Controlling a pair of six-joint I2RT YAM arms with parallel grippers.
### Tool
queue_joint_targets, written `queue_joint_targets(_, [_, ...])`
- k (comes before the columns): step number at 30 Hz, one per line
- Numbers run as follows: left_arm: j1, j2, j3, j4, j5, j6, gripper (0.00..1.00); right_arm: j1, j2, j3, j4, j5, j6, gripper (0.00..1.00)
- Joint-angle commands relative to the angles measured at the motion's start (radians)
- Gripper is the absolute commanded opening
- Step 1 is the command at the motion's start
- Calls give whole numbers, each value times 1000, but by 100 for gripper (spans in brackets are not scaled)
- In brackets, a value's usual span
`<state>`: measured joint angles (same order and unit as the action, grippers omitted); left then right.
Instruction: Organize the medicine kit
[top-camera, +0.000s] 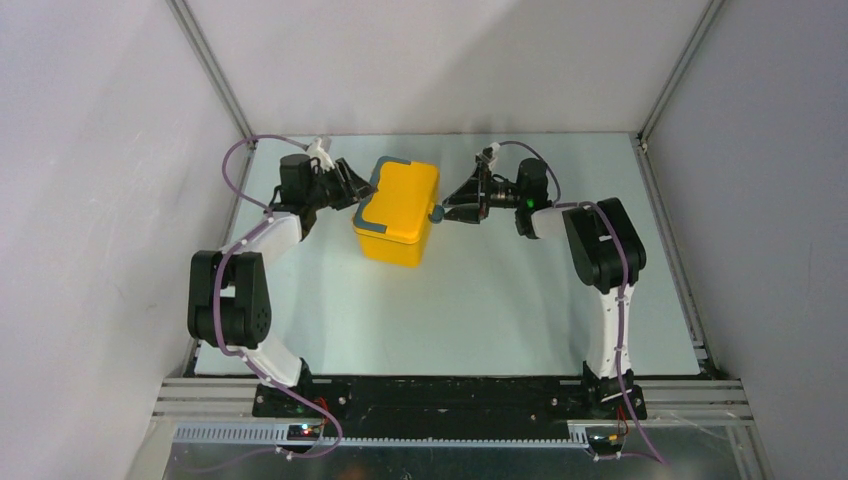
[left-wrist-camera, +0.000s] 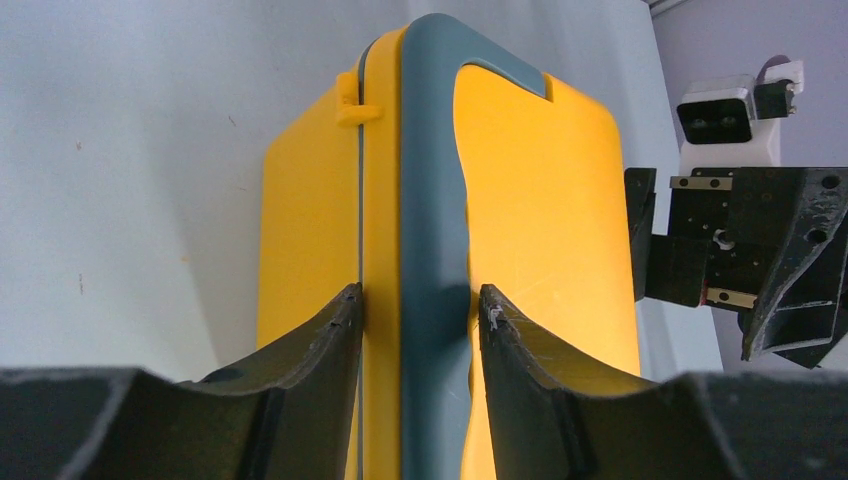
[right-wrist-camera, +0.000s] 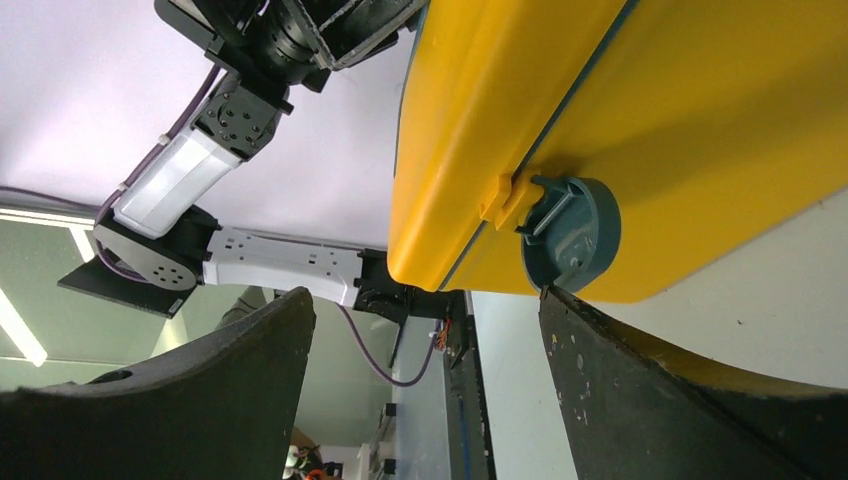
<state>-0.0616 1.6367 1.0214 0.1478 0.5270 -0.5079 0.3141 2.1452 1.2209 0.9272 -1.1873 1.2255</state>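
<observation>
Item: medicine kit (top-camera: 400, 210), one, a bright yellow hard plastic box with its lid shut, standing on the tabletop (top-camera: 480, 310) directly between your two grippers.

Handling, as judged: a rigid shell, smooth and likely slippery on its broad faces, probably light unless packed. You would have done best to take it by the blue-grey handle (left-wrist-camera: 432, 200) or to work the latch, not to pinch the flat sides.

Left gripper (left-wrist-camera: 420, 300): clenched across that handle and the lid rim, one finger on each side, both touching.

Right gripper (right-wrist-camera: 425, 300): released, jaws spread wide, holding nothing. The round blue-grey latch (right-wrist-camera: 572, 232) sat just ahead of it, close off one finger; whether it touched, you could not tell. The latch appeared unfastened, swung out from the box.

Surface: a pale, matte, flat tabletop, offering little to stop the box sliding.

Room: plain white walls (top-camera: 90, 150) on three sides beyond the grippers, with metal framing (top-camera: 212, 70) at the corners.
</observation>
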Motion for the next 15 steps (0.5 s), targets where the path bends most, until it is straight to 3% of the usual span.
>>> queue_joint_targets(1, [-25, 38, 7, -77, -1, 18, 47, -26, -81, -16, 9, -11, -56, 87])
queue_joint_targets(10, [-26, 29, 3, -77, 20, 22, 47, -9, 23, 31, -108, 25, -132, 91])
queue_joint_targets(15, [-35, 15, -7, -77, 22, 32, 47, 32, 124, 106, 7, 1, -17, 93])
